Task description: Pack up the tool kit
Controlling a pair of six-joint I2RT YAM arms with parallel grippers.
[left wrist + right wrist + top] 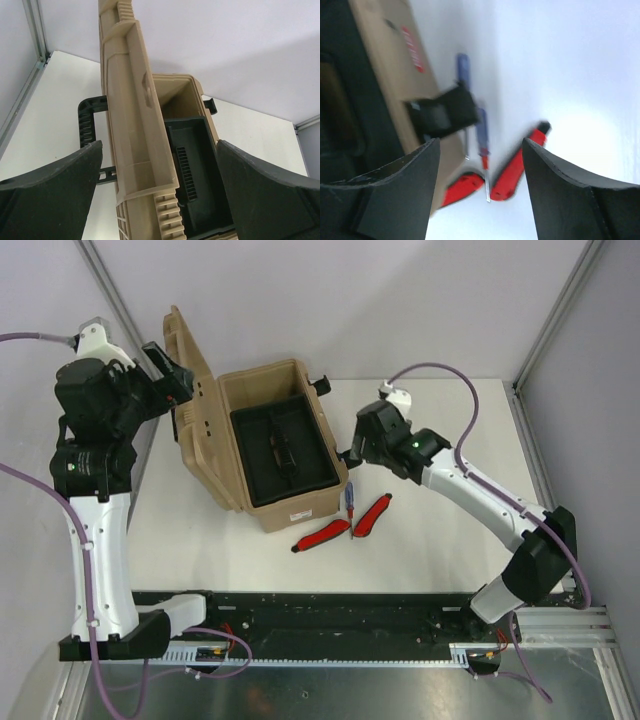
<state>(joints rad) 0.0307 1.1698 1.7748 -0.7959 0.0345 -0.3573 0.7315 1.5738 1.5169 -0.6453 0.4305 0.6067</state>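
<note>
A tan toolbox (pixel 300 502) sits open on a white table (pixel 430 540), with its lid (pixel 130 100) tipped up and back. The left jaws are spread as wide as they go. The lid stands upright beyond them, seen through the gap, and they hold nothing. Just past the lid, inside the box, lies a black tray (pixel 315 465).

The right jaws hover beside the box's outer wall, partly open and holding nothing. Seen through their gap, in a blurred wrist view, a black latch (pixel 442 115) juts from the box wall. Further beyond it, on the table, are the loose tools: two blue-handled screwdrivers and two red-handled tools (pixel 320 533) (pixel 372 515). All four lie close together just beside the box, and none is in the tray yet.

Packing appears to be at its start, with the left arm (pixel 95 530) minding the lid while the right arm (pixel 480 495) lines up a first pick. The next move likely calls for the right jaws to drop toward the table, straddle one handle without catching its neighbours, close on it, then lift it over the box wall into the tray.
</note>
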